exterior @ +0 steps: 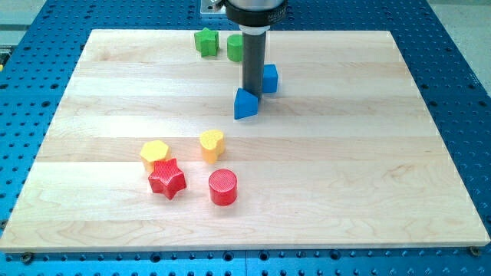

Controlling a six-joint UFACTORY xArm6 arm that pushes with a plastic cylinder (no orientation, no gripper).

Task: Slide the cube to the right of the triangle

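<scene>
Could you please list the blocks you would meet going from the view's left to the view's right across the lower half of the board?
Yellow hexagon → red star → yellow heart → red cylinder.

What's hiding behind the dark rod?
Behind the rod, a blue cube peeks out on the view's right and a green cylinder on its left. The rod covers part of each. My tip itself is hidden behind the blue triangle.

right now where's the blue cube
The blue cube sits in the upper middle of the camera view, just right of the rod and up-right of the blue triangle; my tip is between them.
</scene>
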